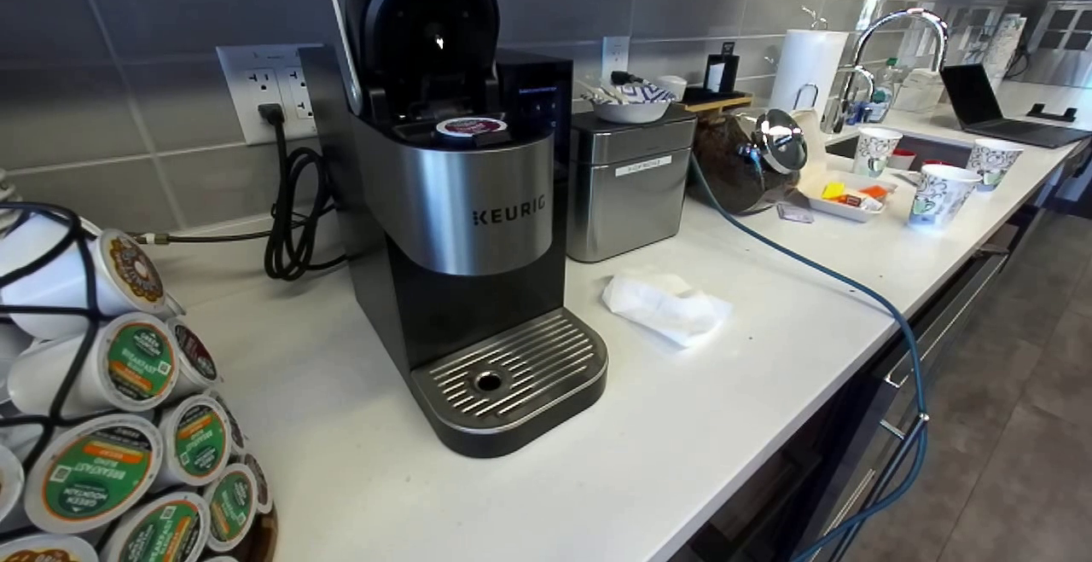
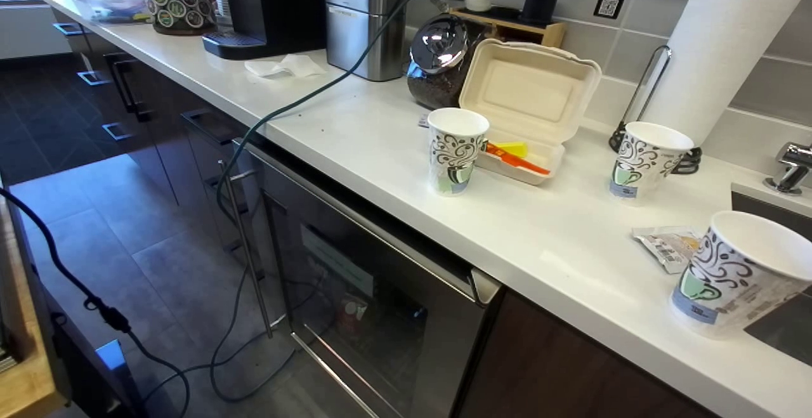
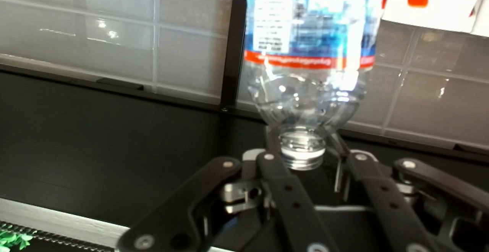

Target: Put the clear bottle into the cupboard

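Observation:
In the wrist view the clear bottle (image 3: 309, 30), with a blue, white and red label, stretches away from my gripper (image 3: 301, 134). Its uncapped neck points toward me, and its far end is cut off by the frame edge. The two fingers (image 3: 272, 141) stand on either side of the neck, shut on it just below the shoulder. Neither exterior view shows the arm or gripper. Dark cabinet fronts (image 2: 162, 113) run under the counter in an exterior view; which part is the cupboard I cannot tell.
Around the held bottle are a flat black panel (image 3: 114, 148), a tiled wall (image 3: 107, 49) and white-and-red boxes (image 3: 431, 3). On the counter stand a coffee maker (image 1: 461, 204), a steel bin (image 1: 631, 187) and patterned cups (image 2: 458, 151). A cable (image 1: 810, 272) crosses the counter edge.

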You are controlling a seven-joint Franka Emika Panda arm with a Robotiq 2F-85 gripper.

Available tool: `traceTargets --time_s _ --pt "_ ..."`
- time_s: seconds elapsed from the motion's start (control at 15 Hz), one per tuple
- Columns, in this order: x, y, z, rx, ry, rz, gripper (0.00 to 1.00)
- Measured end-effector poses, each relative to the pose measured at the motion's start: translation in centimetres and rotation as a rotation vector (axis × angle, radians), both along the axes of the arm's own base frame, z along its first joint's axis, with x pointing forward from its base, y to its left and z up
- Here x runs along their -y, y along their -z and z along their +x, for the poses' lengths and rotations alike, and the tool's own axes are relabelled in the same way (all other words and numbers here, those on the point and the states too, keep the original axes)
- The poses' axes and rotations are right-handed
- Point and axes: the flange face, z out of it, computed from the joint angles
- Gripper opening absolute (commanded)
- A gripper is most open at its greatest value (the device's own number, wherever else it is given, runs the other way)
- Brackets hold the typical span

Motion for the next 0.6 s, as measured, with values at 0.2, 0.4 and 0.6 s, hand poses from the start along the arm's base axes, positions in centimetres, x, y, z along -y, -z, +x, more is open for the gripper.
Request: traceTargets --time_s 0.2,0.4,0.6 --pt "0.02 -0.04 -0.04 0.002 -0.003 0.016 0.08" --pt "-0.27 -0.12 -0.19 0.003 -0.015 0.036 0.08" --pt "-0.54 -0.07 -0.20 0.001 -0.025 0.044 0.08"
